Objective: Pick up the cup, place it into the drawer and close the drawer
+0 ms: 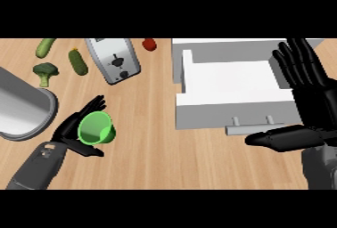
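The left hand is curling its fingers round a green cup near the counter's front left edge. The right hand is resting open beside the open drawer. The cup probably handles light and stiff (its wall suits gripping).

toaster, broccoli, two cucumbers, pot

No text, label, brand, number or sign can be read anywhere here, neither on the toaster, nor on the green cup, nor on the white drawer, nor on the bench.
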Controlling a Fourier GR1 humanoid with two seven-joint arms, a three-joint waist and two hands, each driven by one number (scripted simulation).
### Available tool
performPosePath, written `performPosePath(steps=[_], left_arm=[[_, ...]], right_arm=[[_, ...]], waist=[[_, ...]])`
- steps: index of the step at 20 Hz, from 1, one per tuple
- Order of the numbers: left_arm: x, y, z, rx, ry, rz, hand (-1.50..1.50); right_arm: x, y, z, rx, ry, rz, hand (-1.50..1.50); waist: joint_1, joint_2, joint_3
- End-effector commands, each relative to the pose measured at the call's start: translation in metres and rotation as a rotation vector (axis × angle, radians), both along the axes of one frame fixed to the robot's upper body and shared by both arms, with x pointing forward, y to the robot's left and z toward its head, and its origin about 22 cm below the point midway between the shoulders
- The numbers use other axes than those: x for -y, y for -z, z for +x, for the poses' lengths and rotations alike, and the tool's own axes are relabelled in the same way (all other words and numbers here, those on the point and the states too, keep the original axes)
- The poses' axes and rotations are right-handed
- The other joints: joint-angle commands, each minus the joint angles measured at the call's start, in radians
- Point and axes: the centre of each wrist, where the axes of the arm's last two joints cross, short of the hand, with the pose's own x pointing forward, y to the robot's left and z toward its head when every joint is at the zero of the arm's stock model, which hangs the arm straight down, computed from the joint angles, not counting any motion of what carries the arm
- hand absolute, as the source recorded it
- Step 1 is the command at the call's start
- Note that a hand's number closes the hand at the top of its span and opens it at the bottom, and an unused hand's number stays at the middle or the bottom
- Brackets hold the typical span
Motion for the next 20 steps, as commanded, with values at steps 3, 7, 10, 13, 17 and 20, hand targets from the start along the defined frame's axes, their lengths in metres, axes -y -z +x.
performPosePath(steps=[3,7,10,13,17,20], left_arm=[[0.021,0.004,0.008,0.06,0.08,-0.155,-1.5],[0.017,0.008,0.001,0.07,0.11,-0.146,-1.5],[0.029,0.015,-0.002,0.067,0.135,-0.164,-1.5],[0.026,0.017,-0.004,0.037,0.141,-0.2,-1.5],[0.059,0.019,0.004,-0.01,0.233,-0.303,1.5],[0.069,0.011,0.014,0.099,0.213,-0.295,1.5]], right_arm=[[-0.001,-0.002,0.004,0.003,-0.019,-0.008,-1.5],[-0.002,-0.008,0.004,-0.002,-0.019,0.011,-1.5],[0.008,-0.012,0.008,0.0,-0.008,-0.027,-1.5],[0.004,-0.009,0.0,-0.001,-0.002,0.002,-1.5],[-0.007,-0.007,0.004,-0.02,-0.013,0.007,-1.5],[0.005,-0.011,0.006,0.001,0.0,-0.01,-1.5]], waist=[[-0.008,0.004,-0.001],[-0.01,0.005,-0.002],[-0.003,0.003,-0.001],[-0.01,0.001,-0.001],[-0.002,0.001,-0.002],[-0.007,0.004,-0.002]])
